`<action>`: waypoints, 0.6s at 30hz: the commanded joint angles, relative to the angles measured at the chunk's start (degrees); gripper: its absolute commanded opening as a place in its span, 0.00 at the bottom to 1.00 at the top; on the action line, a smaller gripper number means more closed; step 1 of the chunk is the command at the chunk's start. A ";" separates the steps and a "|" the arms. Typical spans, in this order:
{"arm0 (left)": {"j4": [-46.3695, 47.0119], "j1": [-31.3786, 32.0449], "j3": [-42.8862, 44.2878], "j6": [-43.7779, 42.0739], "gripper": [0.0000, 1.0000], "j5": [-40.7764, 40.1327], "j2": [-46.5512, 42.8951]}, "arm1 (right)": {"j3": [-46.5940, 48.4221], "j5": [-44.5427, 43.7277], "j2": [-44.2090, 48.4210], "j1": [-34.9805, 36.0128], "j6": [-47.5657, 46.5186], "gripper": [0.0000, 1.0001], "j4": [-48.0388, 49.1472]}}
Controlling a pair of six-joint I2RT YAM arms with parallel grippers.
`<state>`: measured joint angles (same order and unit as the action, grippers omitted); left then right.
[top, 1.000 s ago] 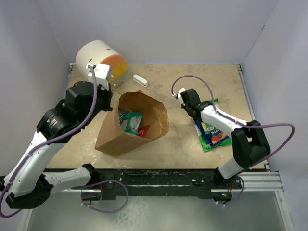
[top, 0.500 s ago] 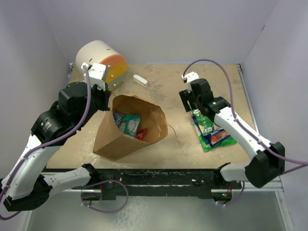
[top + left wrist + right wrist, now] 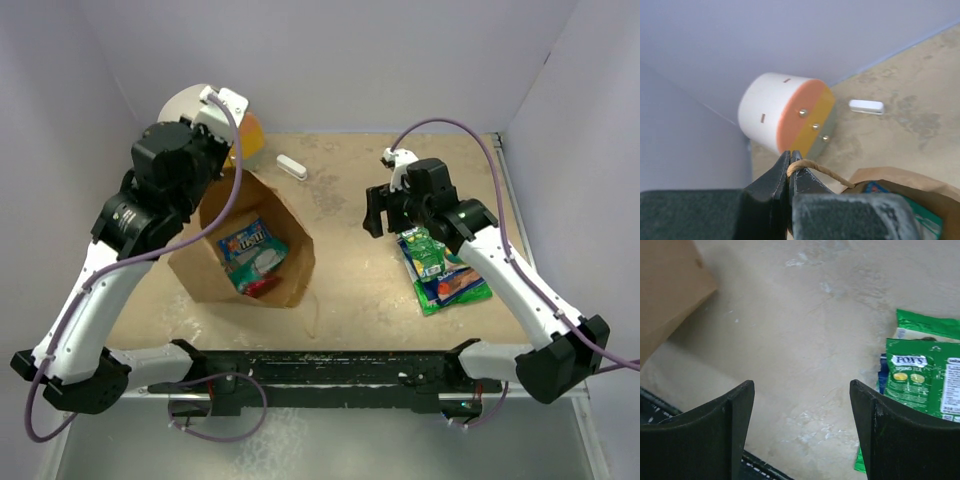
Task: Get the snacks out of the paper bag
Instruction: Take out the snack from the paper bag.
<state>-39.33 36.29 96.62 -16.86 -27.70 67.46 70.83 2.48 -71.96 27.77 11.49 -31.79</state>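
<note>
While left gripper clamps paper bag handle, right gripper apart, snacks inside partly hidden, green pkt cropped.

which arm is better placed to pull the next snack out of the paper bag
Right. The right hand is open and empty beside the paper bag; the left hand is shut on the bag's handle.

Brown paper bag, green snacks, white-orange cylinder
</note>
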 commanded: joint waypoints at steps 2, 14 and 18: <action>9.55 -5.00 4.63 -9.76 0.00 14.99 2.19 | 3.28 8.98 3.26 0.18 2.66 0.78 -2.34; 12.18 -0.29 -24.57 32.86 0.00 52.91 -7.26 | -7.13 22.50 16.99 3.05 -6.53 0.78 1.40; 11.05 0.66 -27.47 37.95 0.00 49.49 -10.19 | -10.60 24.35 22.64 8.73 -16.03 0.78 5.06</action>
<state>-34.92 36.51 69.41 9.37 19.38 61.76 62.43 21.28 -54.59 31.88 6.22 -32.47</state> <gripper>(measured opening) 0.007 0.786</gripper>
